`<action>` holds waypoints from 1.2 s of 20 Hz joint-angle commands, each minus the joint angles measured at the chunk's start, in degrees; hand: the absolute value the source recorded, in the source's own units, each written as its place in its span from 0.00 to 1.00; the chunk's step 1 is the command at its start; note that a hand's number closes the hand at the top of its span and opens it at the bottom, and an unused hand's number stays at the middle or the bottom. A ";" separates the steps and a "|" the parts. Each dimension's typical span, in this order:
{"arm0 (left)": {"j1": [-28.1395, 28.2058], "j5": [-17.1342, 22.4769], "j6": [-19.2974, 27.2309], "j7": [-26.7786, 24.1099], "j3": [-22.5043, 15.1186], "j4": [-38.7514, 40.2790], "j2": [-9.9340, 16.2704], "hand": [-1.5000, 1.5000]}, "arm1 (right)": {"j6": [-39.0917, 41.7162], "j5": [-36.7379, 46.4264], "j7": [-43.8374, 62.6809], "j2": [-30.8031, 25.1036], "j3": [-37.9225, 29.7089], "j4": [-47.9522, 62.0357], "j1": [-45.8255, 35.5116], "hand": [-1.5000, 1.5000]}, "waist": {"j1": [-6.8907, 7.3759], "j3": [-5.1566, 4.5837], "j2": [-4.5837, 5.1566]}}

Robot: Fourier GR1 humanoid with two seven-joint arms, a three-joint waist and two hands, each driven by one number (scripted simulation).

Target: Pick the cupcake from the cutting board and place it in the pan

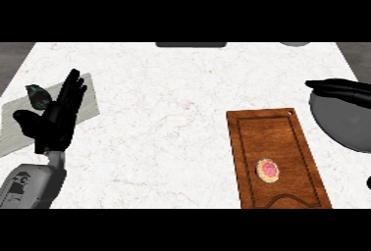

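The cupcake point(268, 170) sits on the cutting board point(279, 132), left of the pan point(342, 122). My left hand point(52, 122) rests unclenched, fingers straight, far left of the board.

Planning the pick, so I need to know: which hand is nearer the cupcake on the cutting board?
Right. Only a black sliver of the right hand shows at the view's right edge, just beyond the cutting board holding the cupcake. The left hand rests open far across the counter, at the left.

A grey mat point(87, 105) on the white marble counter point(167, 122) bears a dark green object point(38, 96).
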 commanded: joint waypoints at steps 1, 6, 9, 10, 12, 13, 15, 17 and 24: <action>0.71 1.49 -3.27 0.52 2.84 -0.88 1.82 0.50 | 2.95 0.15 3.40 3.90 2.07 -3.34 0.10 0.00 | 0.19 0.01 0.01; 4.26 -2.18 -1.50 -1.28 0.97 -1.25 -1.72 0.50 | 3.26 2.86 8.96 3.81 -0.89 -13.66 8.40 0.00 | -0.33 0.01 -0.07; 1.46 -0.95 -4.51 -2.95 3.87 2.12 -0.99 0.50 | 3.87 8.67 7.36 6.37 -0.17 -10.31 8.97 0.00 | -0.08 0.03 0.08; -0.70 -2.30 -2.46 -0.65 3.01 1.54 -2.48 0.50 | 3.93 7.47 10.33 7.46 -0.91 -12.61 10.55 0.00 | -0.28 0.03 0.03; 3.41 -1.44 -4.77 1.35 3.35 -4.37 -0.47 0.50 | 2.86 11.53 9.71 9.39 -0.53 -10.32 9.90 0.00 | 0.18 0.05 0.01; -2.17 -3.30 -3.11 -1.09 3.95 3.36 -2.99 0.50 | 4.64 11.20 8.80 9.89 -1.95 -8.62 8.52 0.00 | -0.13 0.03 0.11; 1.87 -3.00 -4.93 -2.61 4.23 1.30 -2.31 0.50 | 2.24 14.50 12.69 12.41 -0.54 -11.32 8.87 0.00 | -0.01 0.03 0.05; 1.47 -2.79 -3.90 4.92 4.12 -5.52 -1.60 0.50 | 3.61 16.94 11.58 13.10 0.15 -7.49 7.68 0.00 | 0.23 0.05 0.03; 2.79 -3.69 -7.00 -2.50 6.04 1.20 -3.36 0.50 | 3.96 26.17 7.48 17.69 5.34 -3.96 7.80 0.00 | 0.13 0.04 0.10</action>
